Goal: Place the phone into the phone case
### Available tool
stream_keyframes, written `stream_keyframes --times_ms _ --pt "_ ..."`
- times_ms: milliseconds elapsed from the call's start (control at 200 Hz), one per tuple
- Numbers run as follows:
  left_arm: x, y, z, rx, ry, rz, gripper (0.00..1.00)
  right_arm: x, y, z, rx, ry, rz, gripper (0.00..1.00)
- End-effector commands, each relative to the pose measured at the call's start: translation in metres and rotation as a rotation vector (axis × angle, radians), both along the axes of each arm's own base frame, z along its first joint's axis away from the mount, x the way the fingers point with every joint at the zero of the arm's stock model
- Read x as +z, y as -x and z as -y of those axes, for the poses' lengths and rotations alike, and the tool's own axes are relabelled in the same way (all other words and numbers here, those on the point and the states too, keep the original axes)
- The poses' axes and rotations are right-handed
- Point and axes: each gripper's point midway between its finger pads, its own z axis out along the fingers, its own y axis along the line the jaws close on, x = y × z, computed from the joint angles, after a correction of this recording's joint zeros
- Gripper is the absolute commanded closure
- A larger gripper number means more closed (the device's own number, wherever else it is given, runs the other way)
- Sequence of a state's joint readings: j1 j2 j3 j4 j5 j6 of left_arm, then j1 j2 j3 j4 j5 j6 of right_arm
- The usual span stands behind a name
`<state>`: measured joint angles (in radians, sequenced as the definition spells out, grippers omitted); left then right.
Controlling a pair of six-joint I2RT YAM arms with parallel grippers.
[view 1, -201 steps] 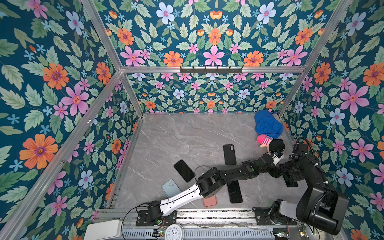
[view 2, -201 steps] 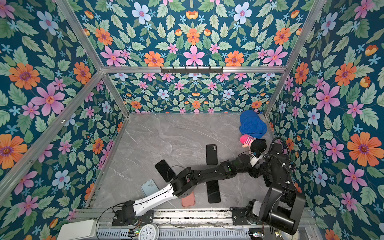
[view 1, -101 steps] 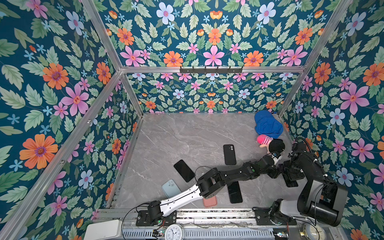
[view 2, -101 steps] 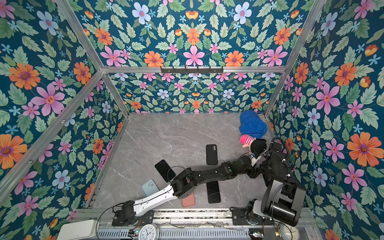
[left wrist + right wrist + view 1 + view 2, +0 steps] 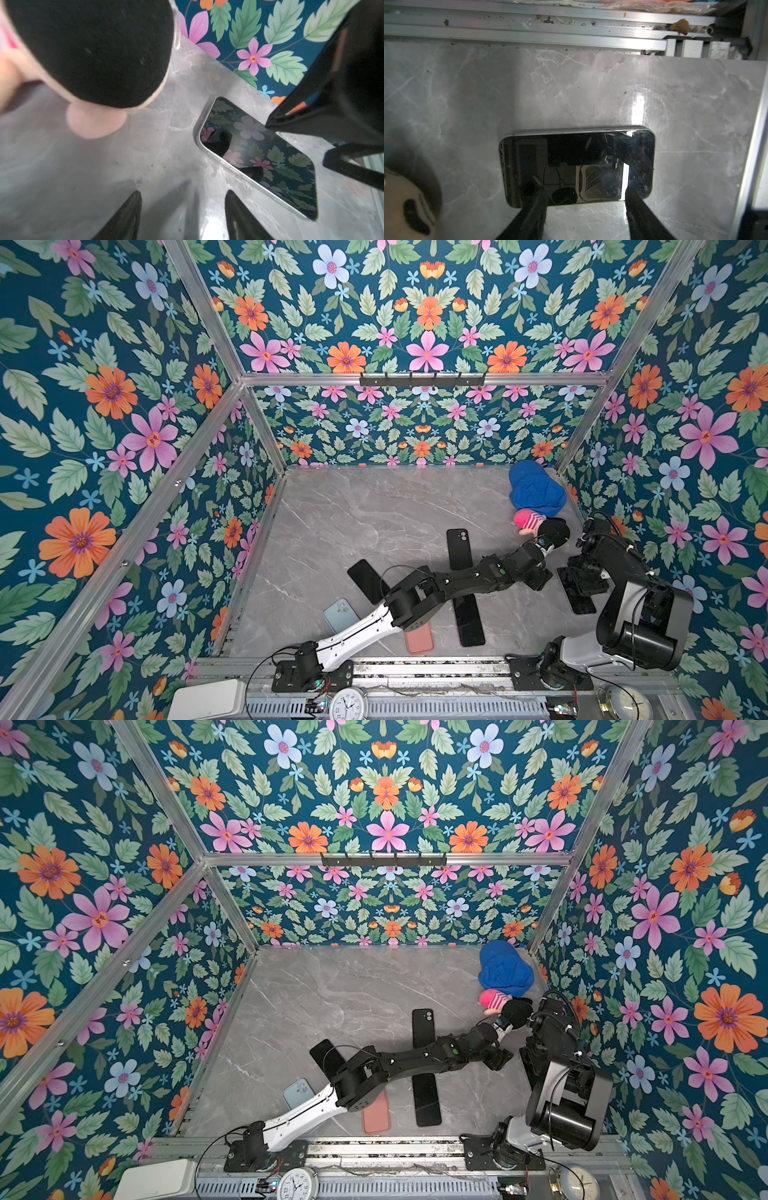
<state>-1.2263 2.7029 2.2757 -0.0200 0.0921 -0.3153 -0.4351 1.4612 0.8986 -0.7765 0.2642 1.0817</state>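
A silver-edged phone (image 5: 577, 166) lies screen up on the grey marble table (image 5: 374, 510), close to the right wall. It also shows under the right arm (image 5: 582, 602) and in the left wrist view (image 5: 259, 158). My right gripper (image 5: 581, 191) is open, its fingertips (image 5: 633, 199) over the phone's near long edge and gripping nothing. Just left of the phone, my left gripper (image 5: 182, 193) hangs open over bare table (image 5: 540, 574). A pink phone case (image 5: 419, 641) lies near the front rail, partly under the left arm.
A doll with a black head (image 5: 552, 531) and blue cloth (image 5: 536, 489) lies at the back right, close to both grippers. A light blue phone or case (image 5: 340, 614) and three black slabs (image 5: 459, 549) (image 5: 368, 580) (image 5: 469, 620) lie mid-table. The right wall is near.
The right arm's elbow has risen and folded while its gripper stays over the phone. The left gripper has moved a little left and down.
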Motion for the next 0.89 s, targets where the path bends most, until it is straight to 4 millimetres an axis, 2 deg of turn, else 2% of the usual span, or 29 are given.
stream_keyframes --times_ms 0,155,255,470,615,730,890 --pt "0.024 -0.005 -0.009 0.0 -0.003 0.067 0.31 0.002 0.012 0.006 -0.096 0.018 -0.027 0.39" --pt "0.039 -0.006 -0.029 0.003 -0.021 0.074 0.27 0.006 0.013 0.01 -0.138 0.022 -0.032 0.38" --pt "0.048 -0.006 -0.042 0.003 -0.025 0.072 0.24 0.009 0.013 0.011 -0.096 0.023 -0.041 0.37" --pt "0.068 -0.006 -0.079 0.01 -0.025 0.06 0.19 0.017 -0.016 -0.009 0.414 -0.024 0.058 0.41" --pt "0.074 -0.011 -0.109 0.042 -0.023 0.04 0.18 0.032 -0.016 -0.036 0.551 -0.021 0.229 0.4" --pt "0.073 -0.013 -0.13 0.062 -0.032 0.034 0.17 0.036 -0.006 -0.05 0.558 -0.019 0.298 0.24" --pt "0.069 -0.018 -0.158 0.094 -0.045 0.025 0.16 0.033 0.024 -0.058 0.437 -0.07 0.248 0.18"
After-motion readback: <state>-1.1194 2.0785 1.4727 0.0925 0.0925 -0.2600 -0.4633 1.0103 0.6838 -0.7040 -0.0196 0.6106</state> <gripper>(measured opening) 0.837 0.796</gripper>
